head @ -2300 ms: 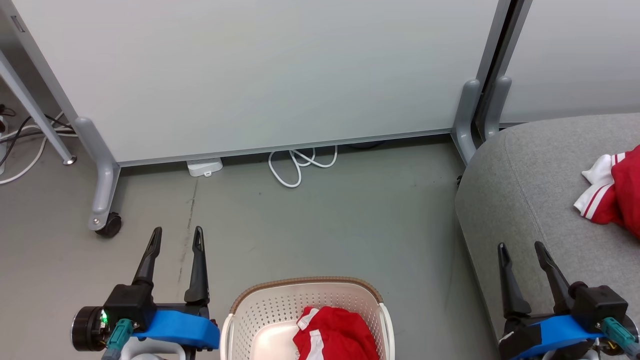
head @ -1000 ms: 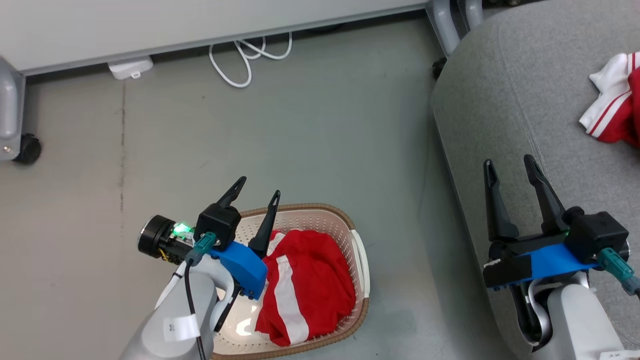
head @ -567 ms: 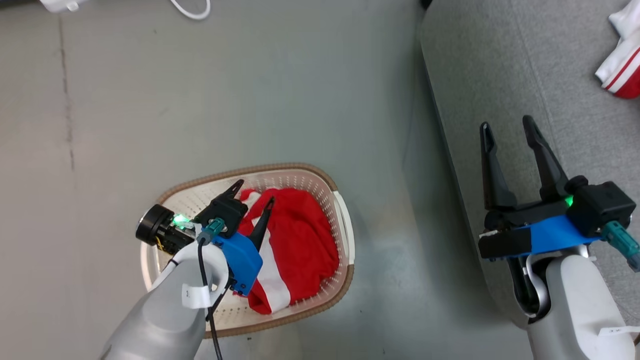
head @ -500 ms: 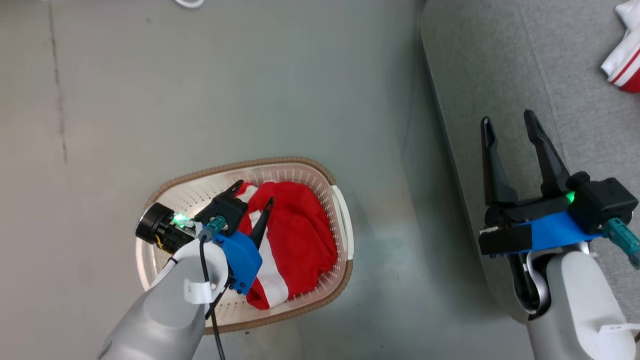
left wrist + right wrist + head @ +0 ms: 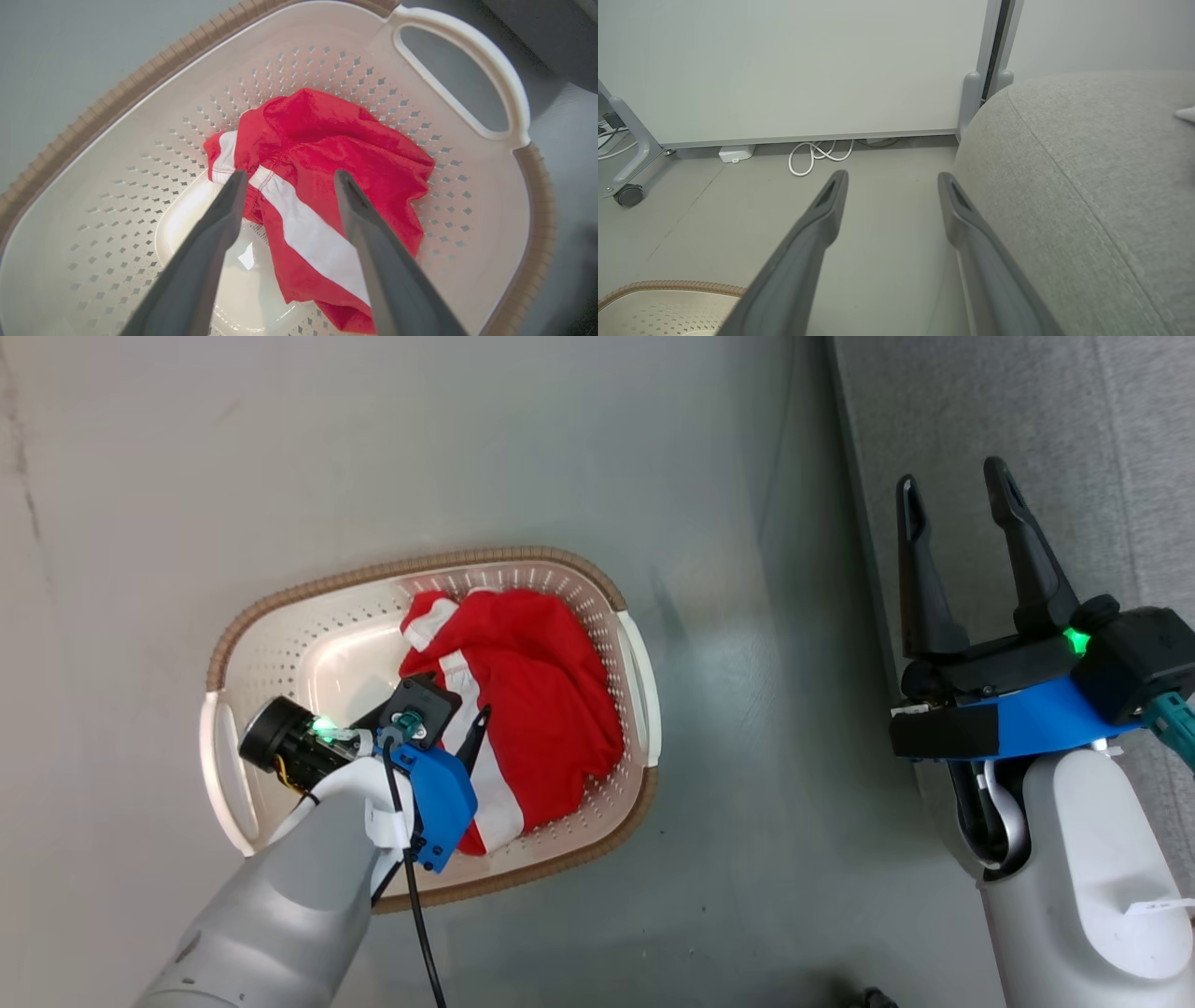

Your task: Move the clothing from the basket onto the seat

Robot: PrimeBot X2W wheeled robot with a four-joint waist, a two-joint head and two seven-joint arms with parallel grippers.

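The cream basket (image 5: 308, 581) with its brown rim stands on the floor, left of the grey seat (image 5: 1027, 411). A crumpled red garment (image 5: 532, 681) with a white stripe lies in its right half. My left gripper (image 5: 457, 719) points down above the basket, open. In the left wrist view the left gripper (image 5: 290, 175) straddles the white stripe of the garment (image 5: 336, 140), still well above it. My right gripper (image 5: 950, 476) is open and empty over the seat's left edge. A white corner of fabric (image 5: 1186, 113) lies on the seat (image 5: 1087, 163).
In the right wrist view a white partition panel (image 5: 808, 65) on grey legs with a caster (image 5: 627, 195) stands behind. A coiled white cable (image 5: 817, 156) and a white box (image 5: 736, 153) lie at its foot. Bare grey floor (image 5: 738, 709) separates basket and seat.
The head camera has tilted down, shifting the whole picture. My left gripper has come from beside the basket to above it, over the red garment. The right gripper stays open.
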